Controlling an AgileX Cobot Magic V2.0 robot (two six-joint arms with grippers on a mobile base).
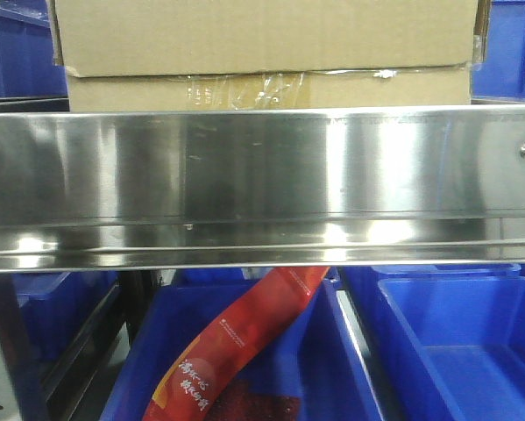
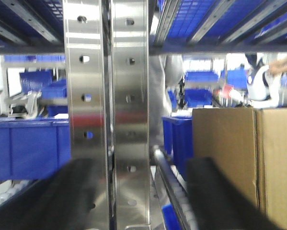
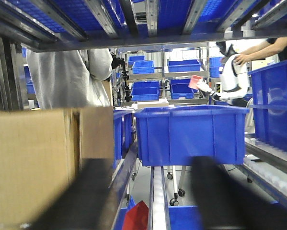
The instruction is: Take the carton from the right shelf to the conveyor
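Observation:
The brown carton (image 1: 266, 53) stands on the right shelf behind the shiny steel front rail (image 1: 262, 180), with wrinkled clear tape on its lower strip. In the left wrist view the carton (image 2: 248, 158) is at the right, beside the right finger (image 2: 217, 196). My left gripper (image 2: 143, 201) is open and empty, facing a perforated steel upright (image 2: 129, 120). In the right wrist view the carton (image 3: 33, 163) is at the left, against the left finger (image 3: 86, 196). My right gripper (image 3: 153, 201) is open and empty. The conveyor is out of view.
Blue bins (image 1: 455, 342) sit under the rail, one holding a red packet (image 1: 236, 342). A blue bin (image 3: 191, 134) stands right of the carton on roller tracks (image 3: 157, 201). People (image 3: 69, 76) stand behind the rack. Shelf rails run overhead.

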